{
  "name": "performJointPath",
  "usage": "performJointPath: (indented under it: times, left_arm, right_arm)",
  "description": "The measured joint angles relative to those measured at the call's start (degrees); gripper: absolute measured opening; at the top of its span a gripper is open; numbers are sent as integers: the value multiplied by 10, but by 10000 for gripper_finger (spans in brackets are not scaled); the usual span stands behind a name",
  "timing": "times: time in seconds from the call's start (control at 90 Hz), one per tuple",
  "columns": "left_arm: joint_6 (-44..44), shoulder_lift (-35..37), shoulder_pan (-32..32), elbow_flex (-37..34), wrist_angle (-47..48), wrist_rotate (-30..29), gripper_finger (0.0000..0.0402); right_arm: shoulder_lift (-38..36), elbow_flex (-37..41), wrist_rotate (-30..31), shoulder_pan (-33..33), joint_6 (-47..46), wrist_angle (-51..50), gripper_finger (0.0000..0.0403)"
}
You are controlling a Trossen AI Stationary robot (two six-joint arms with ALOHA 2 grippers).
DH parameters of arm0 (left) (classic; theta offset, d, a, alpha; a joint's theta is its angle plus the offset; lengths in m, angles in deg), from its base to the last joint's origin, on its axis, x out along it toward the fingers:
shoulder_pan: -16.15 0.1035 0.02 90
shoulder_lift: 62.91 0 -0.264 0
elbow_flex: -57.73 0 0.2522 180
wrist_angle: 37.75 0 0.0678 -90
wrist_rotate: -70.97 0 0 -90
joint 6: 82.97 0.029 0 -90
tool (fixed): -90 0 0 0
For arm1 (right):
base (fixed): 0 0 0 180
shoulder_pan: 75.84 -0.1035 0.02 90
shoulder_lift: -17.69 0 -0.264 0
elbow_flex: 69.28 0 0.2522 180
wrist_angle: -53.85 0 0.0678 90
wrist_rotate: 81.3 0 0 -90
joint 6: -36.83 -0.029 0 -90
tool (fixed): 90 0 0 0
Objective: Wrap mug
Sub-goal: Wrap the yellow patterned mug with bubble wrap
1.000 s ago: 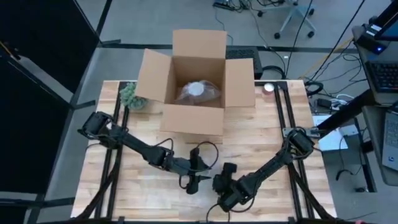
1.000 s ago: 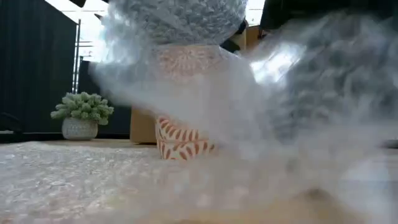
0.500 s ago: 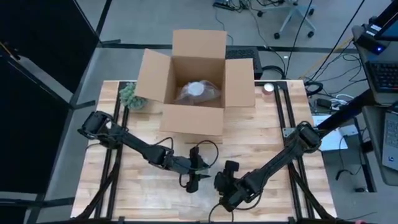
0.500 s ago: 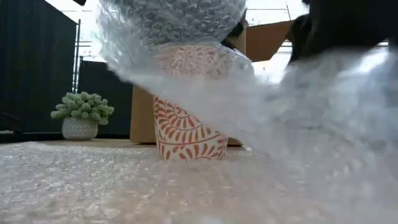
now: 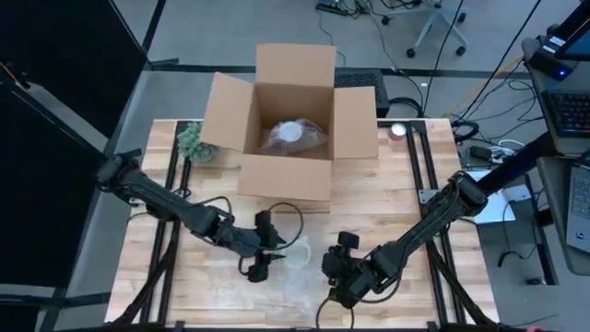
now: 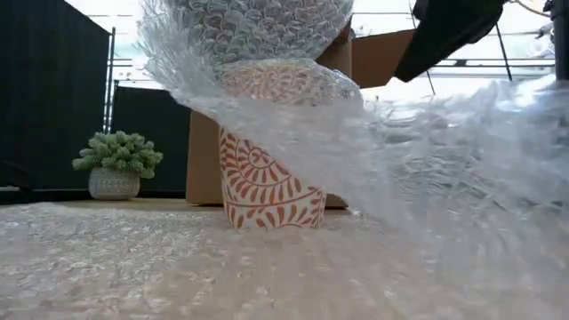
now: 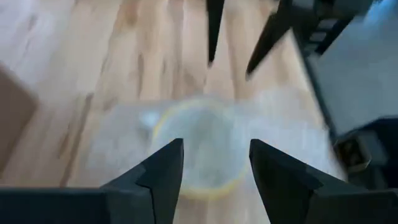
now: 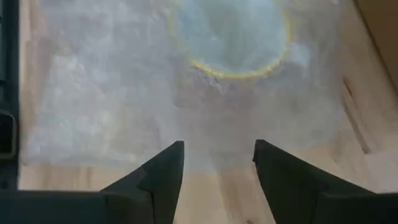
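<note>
The mug (image 6: 267,191), white with an orange leaf pattern, stands upright on its base near the table's front. A sheet of clear bubble wrap (image 6: 293,107) is draped over its top and slopes down to the table on the right. From above, the mug's rim (image 5: 297,251) shows through the wrap. My left gripper (image 5: 272,258) stands open just left of the mug; the left wrist view shows the covered rim (image 7: 199,149) beyond the fingers. My right gripper (image 5: 330,269) stands open just right of the mug, over the wrap (image 8: 186,106).
An open cardboard box (image 5: 290,120) stands at the table's far middle with a wrapped item (image 5: 293,136) inside. A small potted plant (image 5: 195,143) sits left of it. The wrap sheet (image 5: 295,281) spreads over the front of the table between the arms.
My left gripper has drawn back toward the table's left edge, off the mug, which now shows from above. The wrap that hung loose before the mug has settled into a slope from the mug's top down to the right. My right arm has shifted slightly right.
</note>
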Motion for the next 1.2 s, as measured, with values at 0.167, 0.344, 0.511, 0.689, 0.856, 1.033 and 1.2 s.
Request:
performJointPath:
  times: [0.167, 0.344, 0.511, 0.689, 0.856, 1.033, 1.2]
  left_arm:
    - [1, -6, -22, -8, -5, -21, 173]
    - [-29, -7, -38, -45, 8, -106, 173]
    - [-72, -3, -48, -73, 20, -137, 173]
    - [-148, -6, -85, -76, 149, -216, 173]
    - [-128, -20, -47, -104, 88, -364, 173]
    - [-2, -41, 9, -121, -86, -322, 173]
    - [72, -50, 27, -121, -195, -220, 173]
  right_arm:
    - [-30, 0, 0, 25, 22, -26, 180]
    - [-42, 0, 2, 58, 35, -46, 180]
    - [-39, 0, 2, 51, 81, 45, 180]
    - [-20, 0, 10, 17, 62, 98, 180]
    - [13, 0, 48, 4, 74, 140, 180]
    - [40, 0, 45, 11, 86, 168, 180]
    - [43, 0, 42, 9, 98, 179, 180]
